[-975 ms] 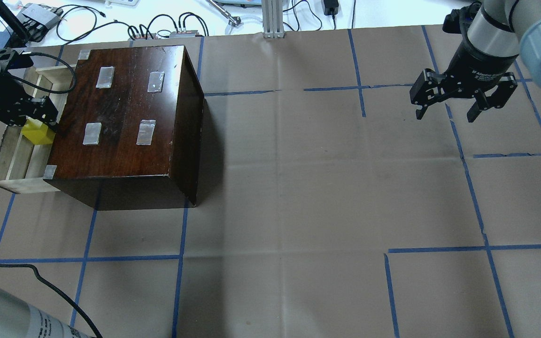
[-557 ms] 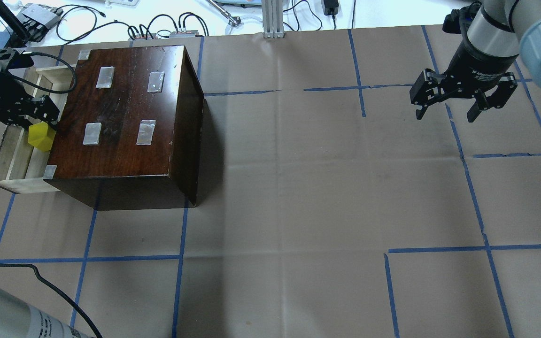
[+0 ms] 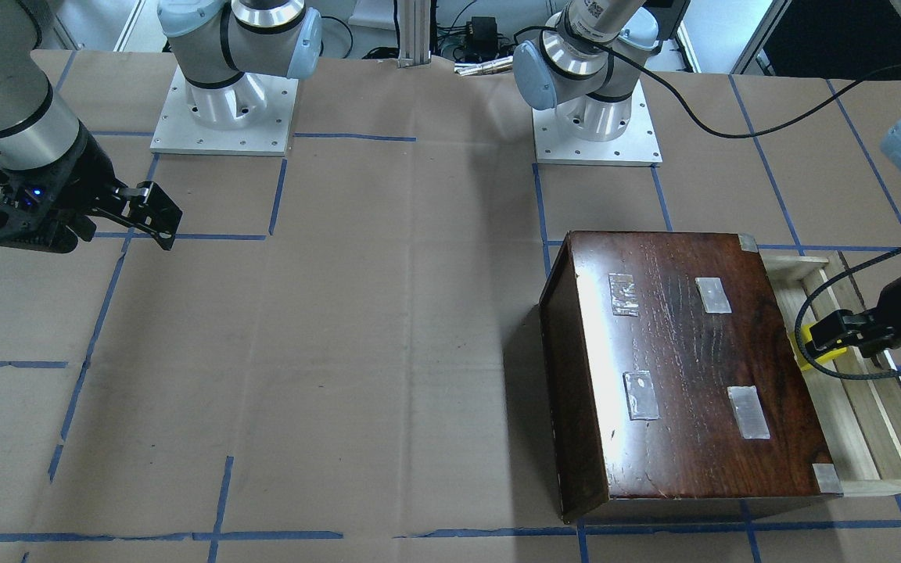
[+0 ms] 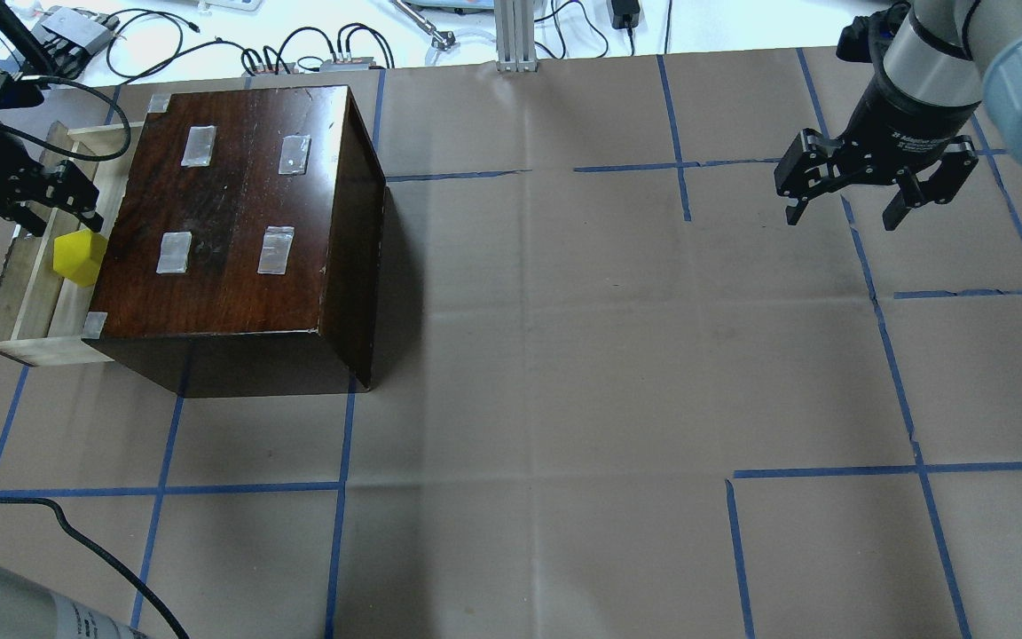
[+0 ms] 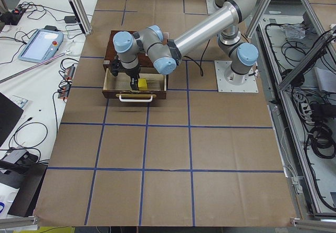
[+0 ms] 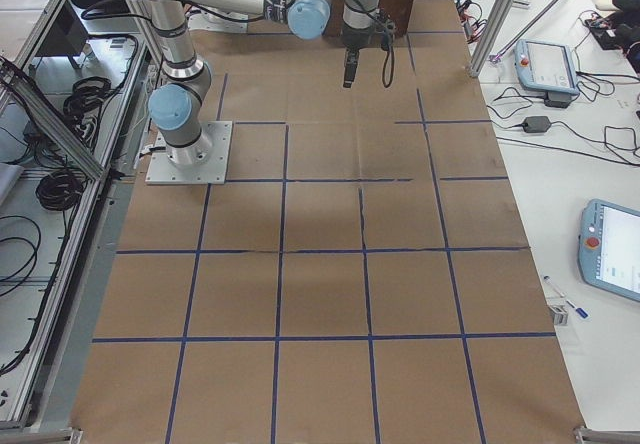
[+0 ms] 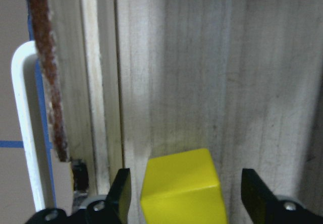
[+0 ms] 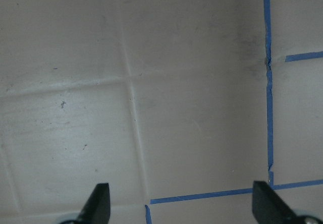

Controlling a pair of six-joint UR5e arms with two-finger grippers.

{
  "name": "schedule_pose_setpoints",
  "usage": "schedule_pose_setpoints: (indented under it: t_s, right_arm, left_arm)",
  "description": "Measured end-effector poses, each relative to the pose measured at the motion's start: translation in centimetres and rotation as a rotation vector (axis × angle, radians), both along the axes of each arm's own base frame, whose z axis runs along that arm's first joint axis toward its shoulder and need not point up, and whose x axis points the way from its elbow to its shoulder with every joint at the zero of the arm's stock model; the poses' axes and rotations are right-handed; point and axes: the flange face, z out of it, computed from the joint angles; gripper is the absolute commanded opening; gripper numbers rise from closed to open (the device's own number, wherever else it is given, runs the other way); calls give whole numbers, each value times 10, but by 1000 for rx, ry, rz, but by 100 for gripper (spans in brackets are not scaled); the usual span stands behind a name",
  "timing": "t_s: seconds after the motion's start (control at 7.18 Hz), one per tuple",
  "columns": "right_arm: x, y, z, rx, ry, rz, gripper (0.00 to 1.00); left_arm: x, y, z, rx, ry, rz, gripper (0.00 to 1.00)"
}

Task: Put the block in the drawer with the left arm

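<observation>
A small yellow block sits on the pale wooden floor of the pulled-out drawer, at the left edge of the overhead view and close against the dark-wood box, its corner turned toward the camera. The left hand hovers directly over it with its jaws spread to either side and holding nothing; in the wrist view a clear gap shows on the block's right, a thinner one on its left. The right hand hangs wide and empty above the paper-covered surface in the upper right. The cube looks rigid and light, with plain smooth faces that could slip under a loose pinch but should not crush or mark. Should it need lifting again, the sound hold would seem to be on two opposite flat faces, at about mid-height, with the jaws squared to those faces and not to the edges, since a grip on the corners would likely twist it loose
</observation>
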Motion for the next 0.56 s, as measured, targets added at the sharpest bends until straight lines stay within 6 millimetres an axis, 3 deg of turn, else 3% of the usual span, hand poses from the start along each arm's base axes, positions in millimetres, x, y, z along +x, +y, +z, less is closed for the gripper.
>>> schedule_pose_setpoints:
  t_s: [0.28, 0.42, 0.56]
  right_arm:
    - [0, 0, 0, 1, 0, 0, 100]
    - [0, 0, -1, 1, 0, -1, 100]
    - [0, 0, -1, 1, 0, -1, 100]
  left_arm:
    - [-16, 12, 41, -56, -16, -8, 99]
    - [-40, 16, 58, -85, -13, -24, 99]
    - [-81, 21, 76, -113, -8, -34, 99]
